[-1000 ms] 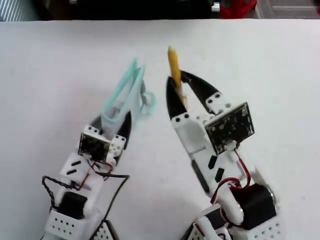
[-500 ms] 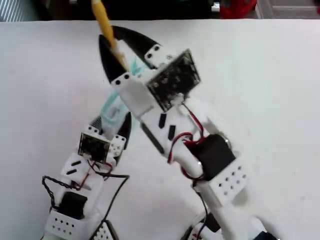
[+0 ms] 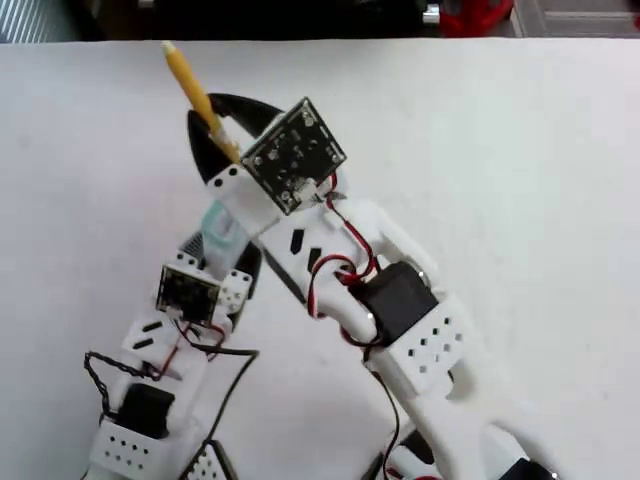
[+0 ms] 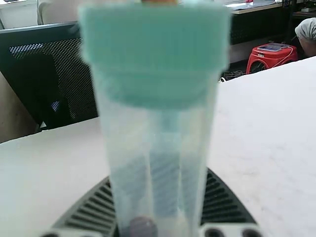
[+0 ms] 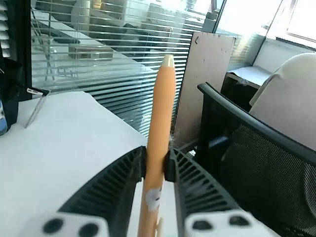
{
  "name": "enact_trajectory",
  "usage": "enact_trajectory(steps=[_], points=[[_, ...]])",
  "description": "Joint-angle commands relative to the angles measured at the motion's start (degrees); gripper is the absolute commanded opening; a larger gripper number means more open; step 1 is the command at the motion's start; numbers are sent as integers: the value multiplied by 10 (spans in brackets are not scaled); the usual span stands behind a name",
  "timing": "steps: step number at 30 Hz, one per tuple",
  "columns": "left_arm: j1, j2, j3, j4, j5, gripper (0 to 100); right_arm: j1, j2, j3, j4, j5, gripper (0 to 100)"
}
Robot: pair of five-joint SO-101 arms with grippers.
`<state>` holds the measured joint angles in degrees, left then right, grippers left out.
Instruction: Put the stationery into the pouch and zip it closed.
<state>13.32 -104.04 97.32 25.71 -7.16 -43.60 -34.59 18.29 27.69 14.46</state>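
Observation:
My right gripper (image 3: pixel 221 127) is shut on a yellow pen (image 3: pixel 188 78) that sticks up and out past its black fingers, over the table's far left part. In the right wrist view the pen (image 5: pixel 159 118) stands pinched in the right gripper (image 5: pixel 157 165). The right arm lies across the translucent teal pouch (image 3: pixel 220 226) and hides most of it. My left gripper (image 3: pixel 233 252) holds the pouch's near end from the front left. In the left wrist view the pouch (image 4: pixel 154 98) rises upright from the left gripper (image 4: pixel 158 202), its teal band on top.
The white table (image 3: pixel 520 150) is bare to the right and far left. Its far edge meets a dark strip with a red object (image 3: pixel 475 14). Loose black cable (image 3: pixel 100 375) hangs by the left arm's base. Black mesh chairs (image 4: pixel 54 79) stand beyond the table.
The right arm swung left with the pen, from beside the pouch to over it, and its wrist has since turned. The left arm and pouch stayed put.

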Motion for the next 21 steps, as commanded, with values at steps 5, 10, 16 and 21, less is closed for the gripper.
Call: enact_trajectory(steps=[5, 10, 16, 21], points=[[4, -7, -5, -29, 4, 188, 15, -7, 46, -6, 0, 18], [-28, -7, -24, -26, 95, 215, 15, -42, 70, -5, 0, 18], [-42, -7, -30, -27, 103, 215, 15, -115, 124, -5, 0, 18], [-56, -7, -41, -27, 103, 139, 29, -138, 186, -6, 4, 18]])
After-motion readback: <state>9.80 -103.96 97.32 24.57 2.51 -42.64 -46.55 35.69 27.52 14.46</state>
